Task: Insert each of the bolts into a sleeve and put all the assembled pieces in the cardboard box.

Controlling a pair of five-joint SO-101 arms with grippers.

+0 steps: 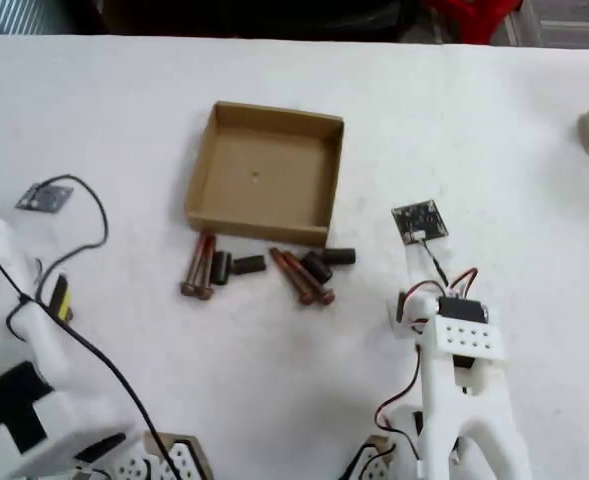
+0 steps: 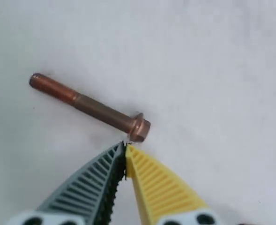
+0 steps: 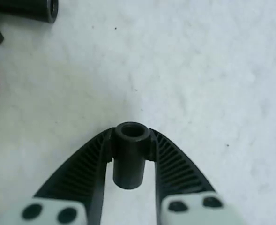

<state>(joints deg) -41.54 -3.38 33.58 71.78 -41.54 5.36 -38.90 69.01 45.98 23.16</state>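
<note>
The cardboard box (image 1: 257,222), upper middle of the frame, holds nothing; bolts (image 1: 199,265) and sleeves (image 1: 249,264) lie loose just below it. The right gripper (image 3: 130,134) pinches one sleeve (image 3: 128,164); the left gripper (image 2: 124,146), pressed together, is just beside a bolt (image 2: 88,105). Nothing looks assembled yet.

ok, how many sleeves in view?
5. By the cardboard box: one sleeve, a second, a third, a fourth. Fifth sleeve in the right gripper; more may be hidden.

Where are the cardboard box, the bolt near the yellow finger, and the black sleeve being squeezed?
cardboard box (image 1: 264,170), high view, on its bare floor.
bolt (image 2: 93,107), left wrist view, on the middle of its shank.
sleeve (image 3: 129,161), right wrist view, on its side wall.
</note>
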